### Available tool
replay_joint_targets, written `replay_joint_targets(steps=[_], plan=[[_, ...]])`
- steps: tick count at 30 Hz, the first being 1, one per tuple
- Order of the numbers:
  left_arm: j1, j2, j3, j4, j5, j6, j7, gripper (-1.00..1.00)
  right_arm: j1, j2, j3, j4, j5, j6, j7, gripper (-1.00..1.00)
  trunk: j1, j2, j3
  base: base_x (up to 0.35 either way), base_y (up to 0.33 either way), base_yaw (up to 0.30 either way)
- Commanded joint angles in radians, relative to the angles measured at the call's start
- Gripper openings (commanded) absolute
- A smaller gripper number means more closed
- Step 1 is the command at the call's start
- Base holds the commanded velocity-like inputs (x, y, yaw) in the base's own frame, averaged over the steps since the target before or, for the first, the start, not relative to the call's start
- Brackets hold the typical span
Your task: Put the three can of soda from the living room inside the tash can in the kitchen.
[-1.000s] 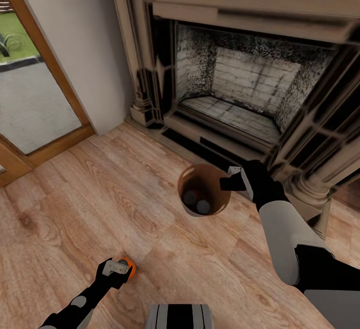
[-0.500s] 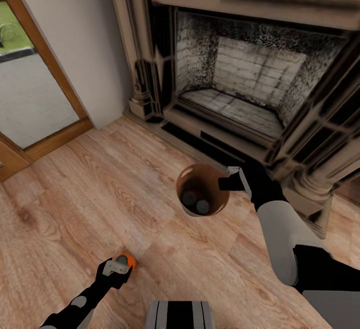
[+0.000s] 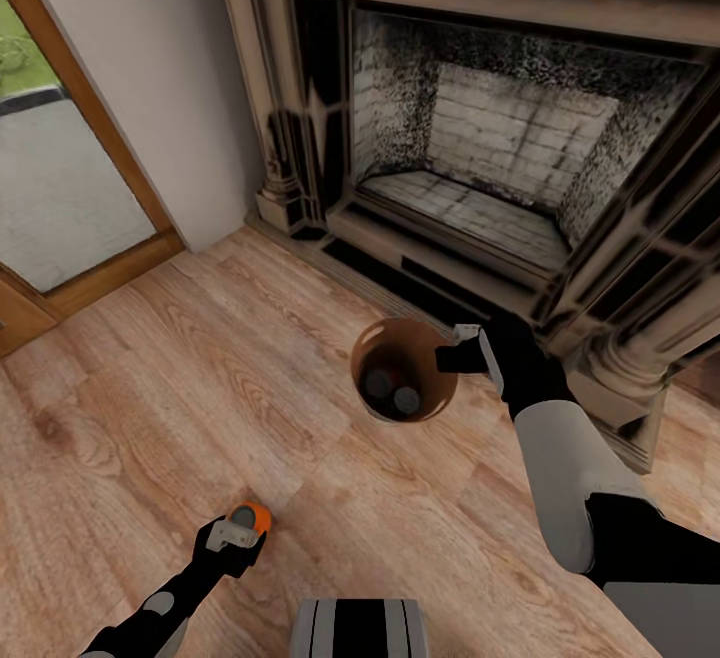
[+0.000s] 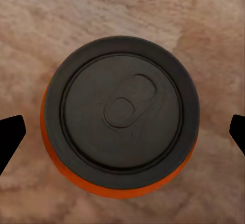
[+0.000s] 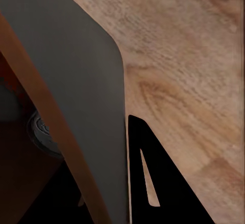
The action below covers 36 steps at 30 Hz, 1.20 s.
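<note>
Plank floor [image 3: 180,378] runs across the living room, with the dark ornate fireplace [image 3: 500,158] at the far side and a wood-framed glass door [image 3: 60,168] at the far left.

The right gripper [image 3: 462,353] holds the tash can [image 3: 405,370] by the right part of its rim, just in front of the fireplace hearth. The copper-brown pail hangs roughly upright, its mouth facing up toward the head camera and its long axis near vertical. In the right wrist view one finger [image 5: 153,178] lies against the outside of the pail's wall, the brown rim [image 5: 46,106] runs between the fingers, and the jaws are closed on that rim.

Two cans of soda [image 3: 392,391] stand inside the pail on its bottom, side by side, their grey tops up. One grey top [image 5: 43,132] shows past the rim in the right wrist view.

The third can of soda [image 3: 248,518] is at the near left, well apart from the pail, on the floor between the left gripper's open fingers. It stands upright, its long axis vertical, its grey top with the pull tab [image 4: 127,101] facing straight up at the left wrist camera and its orange side showing below the lid. In that view the two dark fingertips [image 4: 10,137] sit at either side of the can with floor visible between each tip and the can, so the jaws stand wide; whether the fingers touch the can lower down I cannot tell.
</note>
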Motion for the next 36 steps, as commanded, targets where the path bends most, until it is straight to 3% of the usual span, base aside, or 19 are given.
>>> replay_joint_targets(steps=[1, 31, 32, 36], plan=[[0.000, 0.000, 0.000, 0.000, 0.000, 0.000, 0.000, 1.00, 0.000, 0.000, 0.000, -0.003, -0.023, 0.003, 0.003, -1.00, 0.000, 0.000, 0.000, 0.000, 0.000, 0.000], [0.000, 0.000, 0.000, -0.001, 0.002, 0.001, -0.001, 1.00, 0.001, 0.010, 0.002, -0.015, -0.023, 0.003, 0.003, -1.00, 0.000, 0.000, -0.001, 0.025, 0.000, 0.000], [0.000, 0.000, 0.000, -0.001, 0.002, 0.001, -0.001, -1.00, 0.001, 0.010, 0.002, -0.015, -0.023, 0.003, 0.003, -1.00, 0.000, 0.000, -0.001, 0.000, 0.000, 0.000], [0.000, 0.000, -0.013, -0.001, 0.001, 0.003, -0.005, -1.00, 0.001, 0.011, 0.001, -0.015, -0.023, 0.003, 0.003, -1.00, 0.000, 0.000, -0.001, 0.000, 0.000, 0.000]])
